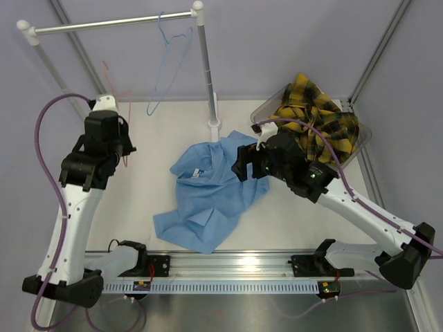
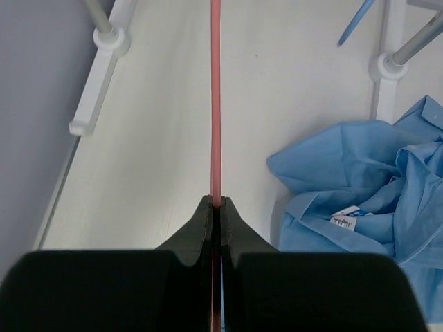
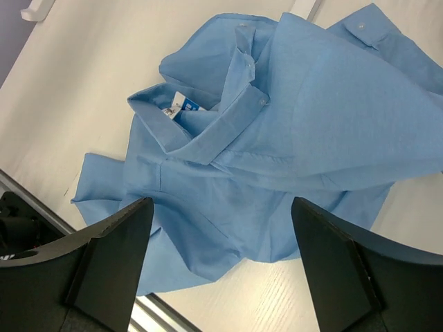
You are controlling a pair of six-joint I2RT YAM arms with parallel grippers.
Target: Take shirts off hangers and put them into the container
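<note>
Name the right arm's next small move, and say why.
Probably lower the right arm straight down onto the light blue shirt and close. Its jaws stand open above that shirt, which lies crumpled on the table, while the plaid shirt already sits in the container.

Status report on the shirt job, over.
Left gripper shut on red hanger. Right gripper open above blue shirt on table. Plaid shirt in container. Nothing in the way.
</note>
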